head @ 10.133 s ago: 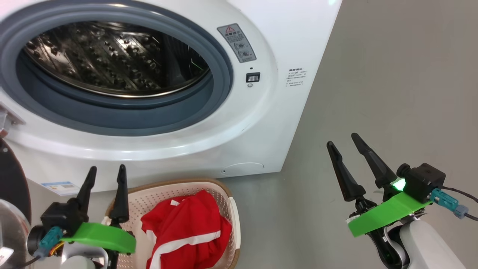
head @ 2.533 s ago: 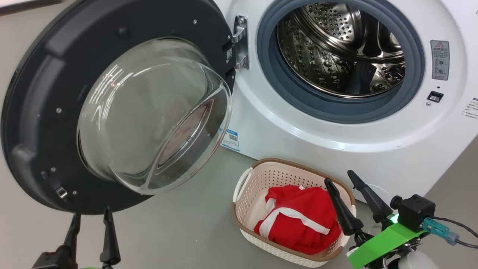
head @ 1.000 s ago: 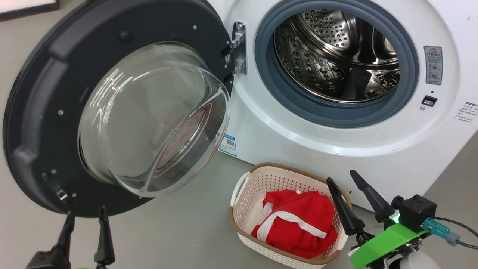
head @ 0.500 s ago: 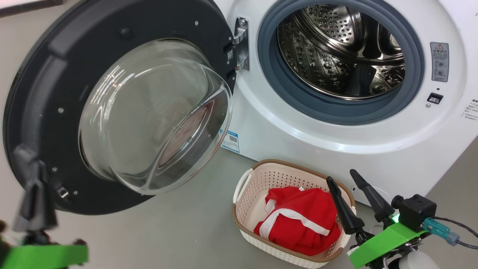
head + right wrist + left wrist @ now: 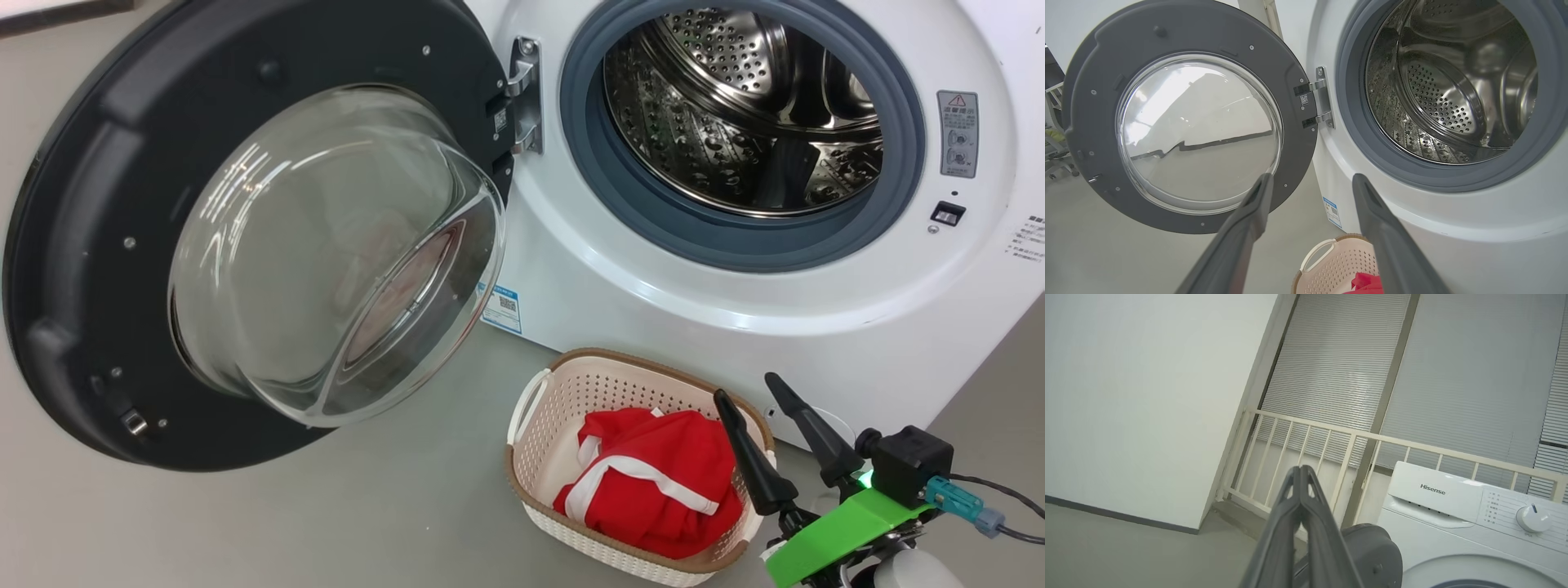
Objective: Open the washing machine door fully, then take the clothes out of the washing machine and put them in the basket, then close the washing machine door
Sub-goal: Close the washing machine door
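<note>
Closing the washing machine door [image 5: 82,245] is all that remains, I judge; the clothes [image 5: 653,490] lie in the basket [image 5: 604,363], lower centre of the head view.
Door hangs wide across frame left, hinged at its right edge to the washing machine [image 5: 653,310]. Left gripper [image 5: 1300,469] clenched on nothing, door's dark rim low right of it in its wrist view: nearer arm, I reckon. Right gripper [image 5: 744,385] spread, empty, lower right beside the basket.

"Hisense" reads on the washing machine [image 5: 1453,531] top panel, left of the dial [image 5: 1532,517]. Grey warning-triangle sticker [image 5: 957,134] right of the drum [image 5: 735,106]: print too small. Blue QR label [image 5: 501,307] low left on the front: unreadable.
</note>
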Controlling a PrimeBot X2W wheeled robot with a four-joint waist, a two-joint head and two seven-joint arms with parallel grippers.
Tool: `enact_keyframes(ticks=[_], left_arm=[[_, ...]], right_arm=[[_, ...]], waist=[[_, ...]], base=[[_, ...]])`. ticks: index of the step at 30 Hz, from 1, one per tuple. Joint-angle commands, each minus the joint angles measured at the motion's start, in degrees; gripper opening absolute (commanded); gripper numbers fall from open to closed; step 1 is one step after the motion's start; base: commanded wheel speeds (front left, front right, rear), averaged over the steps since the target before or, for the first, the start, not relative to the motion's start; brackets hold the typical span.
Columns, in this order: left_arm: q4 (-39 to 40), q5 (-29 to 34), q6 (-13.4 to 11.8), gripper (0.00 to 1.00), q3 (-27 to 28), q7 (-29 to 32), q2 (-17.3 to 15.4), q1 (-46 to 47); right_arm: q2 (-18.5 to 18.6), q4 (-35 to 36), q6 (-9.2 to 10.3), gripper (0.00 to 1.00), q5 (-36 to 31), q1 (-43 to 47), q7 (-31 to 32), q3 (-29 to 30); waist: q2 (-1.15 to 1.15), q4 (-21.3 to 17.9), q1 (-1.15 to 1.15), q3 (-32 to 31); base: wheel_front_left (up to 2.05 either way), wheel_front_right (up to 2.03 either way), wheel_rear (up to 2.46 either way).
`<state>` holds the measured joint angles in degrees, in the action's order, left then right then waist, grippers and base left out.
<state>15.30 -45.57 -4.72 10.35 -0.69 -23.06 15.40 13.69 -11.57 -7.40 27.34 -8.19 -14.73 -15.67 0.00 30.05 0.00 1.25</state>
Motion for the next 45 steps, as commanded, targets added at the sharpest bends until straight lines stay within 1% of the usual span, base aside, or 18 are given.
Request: enact_keyframes(ticks=[1, 5, 11, 16, 17, 18, 19, 24, 29, 34, 40, 45], left_arm=[[-1.1, -3.2, 0.7, 0.00, 3.9, 1.6, -3.1, 4.2], [-8.8, -12.3, 0.9, 0.00, 7.9, 5.8, -3.8, 9.1], [-23.0, -21.5, 0.8, 0.00, 14.3, 9.0, -5.4, 15.1], [-35.5, -25.4, 0.2, 0.00, 16.8, 11.6, -6.9, 17.7], [-35.5, -25.4, 0.2, 0.00, 16.8, 11.6, -6.9, 17.7], [-40.0, -26.3, 0.3, 0.00, 17.6, 12.1, -7.4, 18.5], [-42.1, -26.9, 0.5, 0.00, 17.7, 12.9, -7.6, 18.8], [-50.0, -28.7, 1.3, 0.00, 17.3, 16.8, -8.2, 19.3], [-55.2, -30.1, 2.8, 0.00, 16.9, 20.0, -8.5, 19.7], [-58.4, -31.4, 4.0, 0.00, 16.2, 23.3, -8.0, 20.3], [-60.3, -31.9, 5.0, 0.00, 15.0, 26.8, -7.8, 20.5], [-60.1, -31.7, 5.5, 0.00, 13.2, 29.5, -7.0, 20.4]], right_arm=[[0.4, 1.3, -0.09, 1.00, 0.1, -1.2, -0.3, -0.8], [0.3, 1.5, -0.09, 1.00, 0.0, -0.5, -0.3, -0.2], [0.1, 1.7, -0.09, 1.00, -0.1, -0.5, -0.3, -0.3], [0.2, 1.6, -0.09, 1.00, -0.1, -0.8, -0.3, -0.6], [0.2, 1.6, -0.09, 1.00, -0.1, -0.8, -0.3, -0.6], [0.2, 1.6, -0.09, 1.00, 0.0, -0.9, -0.3, -0.8], [0.3, 1.6, -0.09, 1.00, 0.0, -1.0, -0.3, -0.9], [0.6, 1.5, -0.09, 1.00, 0.1, -0.9, -0.3, -1.0], [0.9, 1.4, -0.09, 1.00, 0.3, -0.7, -0.3, -1.1], [1.2, 1.4, -0.09, 1.00, 0.4, -0.9, -0.3, -1.4], [1.2, 1.2, -0.09, 1.00, 0.4, -0.9, -0.3, -1.5], [1.1, 1.1, -0.09, 1.00, 0.4, -0.9, -0.3, -1.5]], waist=[[0.00, -0.1, 0.00, -0.2], [0.00, -0.4, 0.00, -0.3], [0.00, -2.2, 0.00, 0.0], [0.00, -3.8, 0.00, 0.2], [0.00, -3.8, 0.00, 0.2], [0.00, -4.5, 0.00, 0.3], [0.00, -4.8, 0.00, 0.2], [0.00, -6.2, 0.00, 0.1], [0.00, -6.9, 0.00, -0.1], [0.00, -7.5, 0.00, -0.1], [0.00, -7.8, 0.00, -0.1], [0.00, -7.9, 0.00, -0.2]], base=[[0.00, 0.00, 0.00], [0.00, 0.00, 0.00], [0.00, 0.00, 0.00], [0.00, 0.00, 0.00], [0.00, 0.00, 0.00], [0.00, 0.00, 0.00], [0.00, 0.00, 0.00], [0.00, 0.00, 0.00], [0.00, 0.00, 0.00], [0.00, 0.00, 0.00], [0.00, 0.00, 0.00], [0.00, 0.00, 0.00]])
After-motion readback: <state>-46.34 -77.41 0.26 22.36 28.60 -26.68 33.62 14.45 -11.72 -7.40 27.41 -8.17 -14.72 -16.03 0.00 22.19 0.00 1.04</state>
